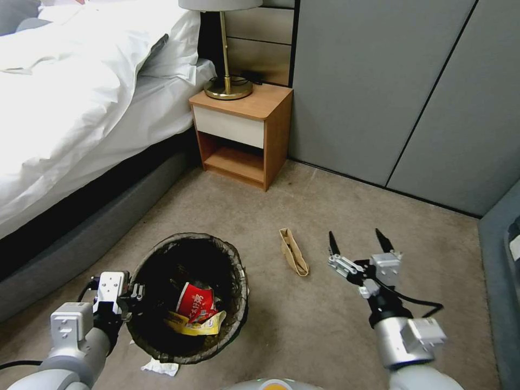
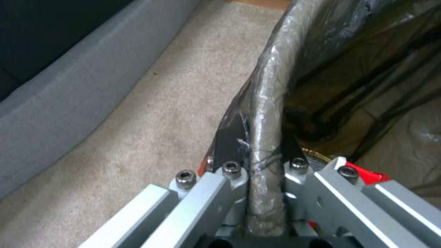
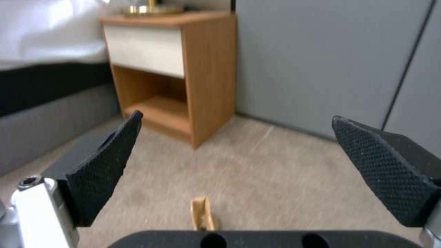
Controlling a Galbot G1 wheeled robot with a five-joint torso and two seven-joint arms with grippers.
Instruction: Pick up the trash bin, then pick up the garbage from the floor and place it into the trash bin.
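From the head we see our left gripper clamped on the rim of the trash bin, and the brown paper bag on the carpet just beside our wide-spread right gripper. Our left wrist shows the fingers pinching the lined rim. Our right wrist shows the fingers far apart above the bag.

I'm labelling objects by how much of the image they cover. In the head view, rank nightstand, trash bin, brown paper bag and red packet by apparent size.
1-2. Nightstand and trash bin: alike, the bin being nearer.
3. Red packet.
4. Brown paper bag, slightly smaller.
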